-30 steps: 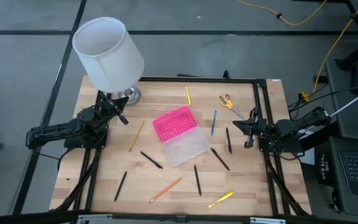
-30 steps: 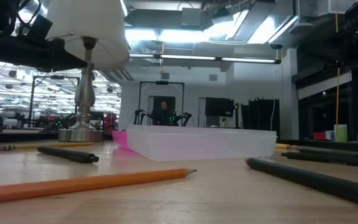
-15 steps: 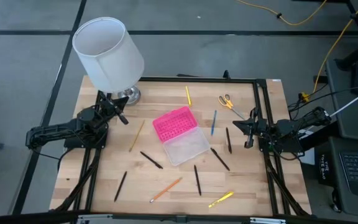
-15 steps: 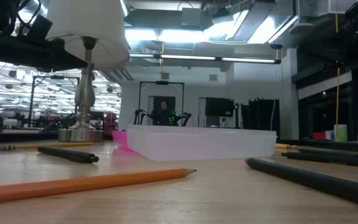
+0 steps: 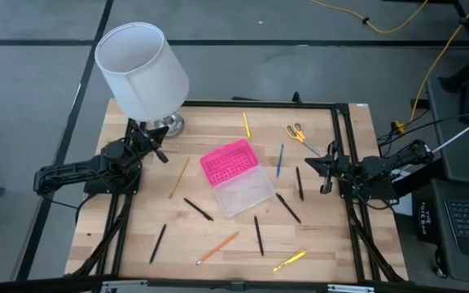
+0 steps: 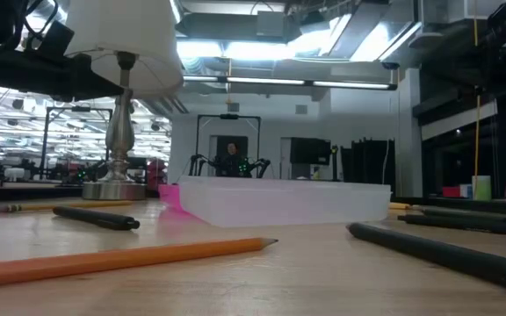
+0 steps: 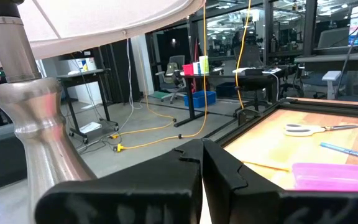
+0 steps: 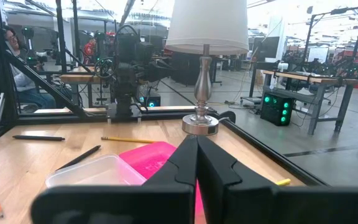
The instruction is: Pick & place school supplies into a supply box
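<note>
Centrally placed on table [image 5: 332,244]: one supply box [image 5: 236,177], lid open, pink lid half toward far-left, clear base toward near-right. Around box, counted in high view: five black pens — near-left [image 5: 158,243], left of box [image 5: 197,209], near of box [image 5: 259,235], right of box [image 5: 288,207] and farther right [image 5: 300,183]; one wooden pencil [image 5: 179,177] left of box; one orange pencil [image 5: 217,247] near edge; one yellow marker [image 5: 289,260] near-right; one blue pen [image 5: 280,160] right of lid; one yellow pencil [image 5: 247,124] at far side; one pair of scissors [image 5: 298,133] at far-right. All supplies flat on table, none inside box. One lamp [image 5: 141,72] with white shade at far-left corner. Left gripper [image 5: 160,154] parked at left edge beside lamp base, fingers closed together, nothing held. Right gripper [image 5: 326,169] parked at right edge near scissors, fingers likewise pressed together and empty. One seated person [image 8: 17,68] visible beyond table in right wrist view.
</note>
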`<action>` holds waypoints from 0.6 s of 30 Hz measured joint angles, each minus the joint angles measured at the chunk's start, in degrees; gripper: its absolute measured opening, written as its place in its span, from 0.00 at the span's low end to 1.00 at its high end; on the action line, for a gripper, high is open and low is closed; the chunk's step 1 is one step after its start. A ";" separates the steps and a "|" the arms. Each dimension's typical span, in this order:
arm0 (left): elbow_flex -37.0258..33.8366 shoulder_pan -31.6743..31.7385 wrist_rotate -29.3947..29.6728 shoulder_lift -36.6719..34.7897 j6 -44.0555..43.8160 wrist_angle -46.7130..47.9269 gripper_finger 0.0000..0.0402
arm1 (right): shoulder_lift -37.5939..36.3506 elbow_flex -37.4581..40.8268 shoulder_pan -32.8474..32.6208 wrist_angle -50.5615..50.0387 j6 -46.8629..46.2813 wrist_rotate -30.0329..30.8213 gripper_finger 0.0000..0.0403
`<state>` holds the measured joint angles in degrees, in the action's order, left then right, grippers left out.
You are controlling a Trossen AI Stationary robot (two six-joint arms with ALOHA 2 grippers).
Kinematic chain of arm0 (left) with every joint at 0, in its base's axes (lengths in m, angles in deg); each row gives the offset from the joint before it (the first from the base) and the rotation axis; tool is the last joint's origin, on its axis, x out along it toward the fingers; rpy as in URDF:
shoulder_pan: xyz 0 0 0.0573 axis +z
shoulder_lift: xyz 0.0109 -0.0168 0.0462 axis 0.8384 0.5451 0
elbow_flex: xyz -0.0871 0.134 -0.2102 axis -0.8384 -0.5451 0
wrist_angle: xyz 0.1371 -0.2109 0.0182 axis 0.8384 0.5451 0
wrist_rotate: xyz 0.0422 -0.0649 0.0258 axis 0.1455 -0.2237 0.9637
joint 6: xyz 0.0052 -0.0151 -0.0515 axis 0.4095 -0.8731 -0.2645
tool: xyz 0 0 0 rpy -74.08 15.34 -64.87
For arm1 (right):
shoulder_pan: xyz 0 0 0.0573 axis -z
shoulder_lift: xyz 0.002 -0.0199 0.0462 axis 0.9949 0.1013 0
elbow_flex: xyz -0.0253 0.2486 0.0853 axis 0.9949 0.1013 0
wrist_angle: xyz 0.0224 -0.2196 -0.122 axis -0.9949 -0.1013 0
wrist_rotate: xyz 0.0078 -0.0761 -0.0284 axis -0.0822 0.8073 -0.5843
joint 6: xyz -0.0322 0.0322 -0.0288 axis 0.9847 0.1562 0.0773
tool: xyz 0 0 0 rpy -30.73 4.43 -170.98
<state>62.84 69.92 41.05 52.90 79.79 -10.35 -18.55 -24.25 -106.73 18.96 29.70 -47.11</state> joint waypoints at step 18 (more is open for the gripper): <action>0.00 0.01 0.00 -0.01 0.00 0.01 0.01 | 0.02 0.00 0.02 0.76 0.32 0.12 0.02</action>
<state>62.84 69.93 41.05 52.89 79.79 -10.34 -18.53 -24.25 -106.71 19.71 30.02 -46.98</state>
